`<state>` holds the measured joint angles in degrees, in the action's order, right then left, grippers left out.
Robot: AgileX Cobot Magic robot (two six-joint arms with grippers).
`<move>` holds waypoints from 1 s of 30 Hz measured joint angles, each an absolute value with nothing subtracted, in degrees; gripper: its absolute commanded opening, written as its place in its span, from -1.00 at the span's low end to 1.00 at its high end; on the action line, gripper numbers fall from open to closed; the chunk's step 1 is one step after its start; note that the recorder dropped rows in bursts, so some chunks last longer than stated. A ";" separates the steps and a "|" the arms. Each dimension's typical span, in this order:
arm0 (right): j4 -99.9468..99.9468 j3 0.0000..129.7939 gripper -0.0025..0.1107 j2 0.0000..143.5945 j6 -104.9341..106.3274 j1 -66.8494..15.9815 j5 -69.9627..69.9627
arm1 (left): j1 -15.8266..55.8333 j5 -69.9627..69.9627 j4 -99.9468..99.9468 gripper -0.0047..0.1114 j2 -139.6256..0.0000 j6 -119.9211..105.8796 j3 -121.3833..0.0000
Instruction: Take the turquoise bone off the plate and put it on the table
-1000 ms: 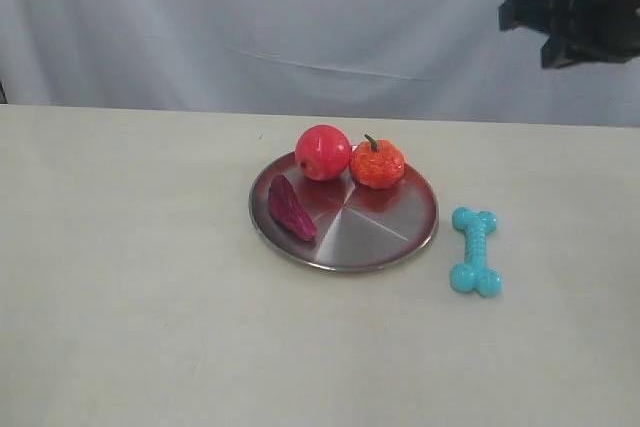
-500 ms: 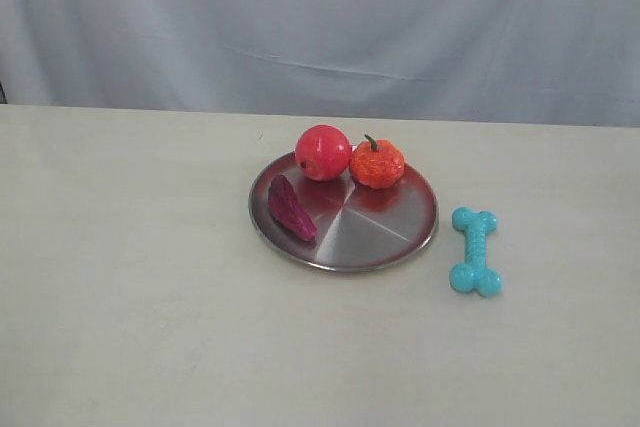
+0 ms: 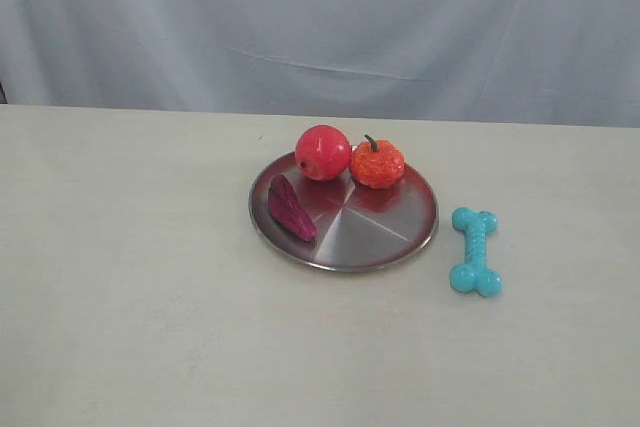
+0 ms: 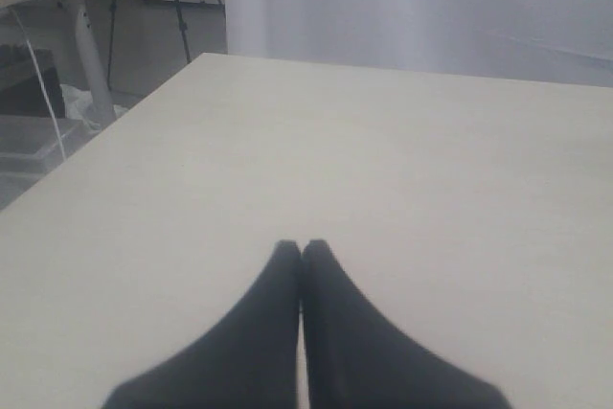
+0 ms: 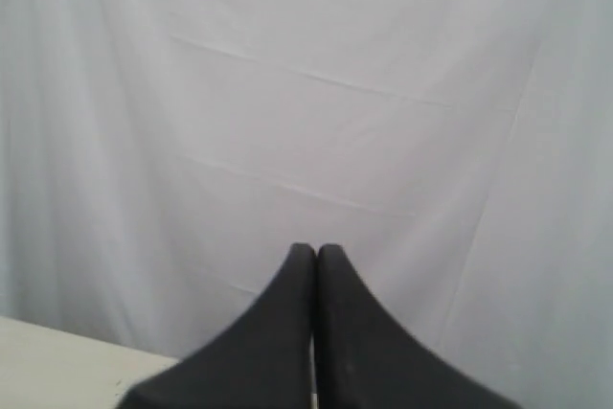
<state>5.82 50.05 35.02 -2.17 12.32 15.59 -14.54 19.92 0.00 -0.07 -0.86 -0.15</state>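
Observation:
The turquoise bone [image 3: 475, 251] lies flat on the beige table [image 3: 130, 277], just right of the silver plate [image 3: 395, 230] and apart from its rim. Neither arm shows in the exterior view. My left gripper [image 4: 302, 248] is shut with nothing in it, over bare tabletop [image 4: 383, 160]. My right gripper [image 5: 316, 251] is also shut and empty, facing the white curtain [image 5: 335, 93] with only a corner of table below it.
On the plate sit a red apple [image 3: 322, 152], an orange pumpkin toy [image 3: 377, 163] and a dark magenta ridged wedge [image 3: 290, 208]. A white curtain [image 3: 320, 27] backs the table. The left wrist view shows the table's edge and a stand [image 4: 86, 55] beyond it.
The right arm, seen at the upper right one second ago, has left the exterior view. The bone and the plate's items have not moved.

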 measured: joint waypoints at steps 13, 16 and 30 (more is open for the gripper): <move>4.70 26.46 -0.96 14.68 -3.27 12.32 1.97 | -14.54 19.92 0.00 -0.92 -0.07 -0.86 -0.15; 4.30 25.07 -0.96 11.81 -4.31 12.32 1.57 | -14.54 19.92 0.00 -0.92 -0.07 -0.86 -0.15; 4.18 24.79 -0.96 8.44 -4.92 12.32 5.04 | -14.54 19.92 0.00 -0.92 -0.07 -0.86 -0.15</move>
